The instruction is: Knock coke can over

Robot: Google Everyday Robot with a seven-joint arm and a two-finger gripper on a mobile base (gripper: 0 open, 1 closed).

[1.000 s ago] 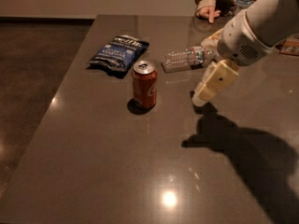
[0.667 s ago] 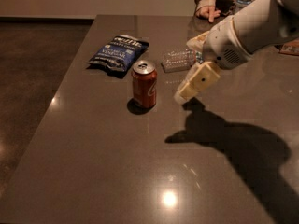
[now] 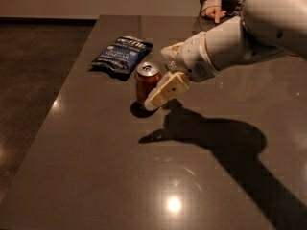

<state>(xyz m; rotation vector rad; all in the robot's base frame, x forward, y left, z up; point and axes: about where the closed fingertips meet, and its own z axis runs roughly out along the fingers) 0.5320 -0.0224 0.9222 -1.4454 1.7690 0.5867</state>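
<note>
The red coke can stands upright on the dark grey table, left of the middle, just in front of a chip bag. My gripper reaches in from the right on the white arm and sits right against the can's right side. It is open and holds nothing. Its lower cream finger slants down over the can's lower part in view, well above the table, and looks to be touching the can. The upper finger shows behind and above the can.
A blue chip bag lies just behind the can on its left. A person's hand rests on the table's far edge. The table's left edge drops to a dark floor.
The gripper has moved left and toward the can, from a clear gap on its right to right against its side. The can still stands upright. The arm now covers the water bottle.
</note>
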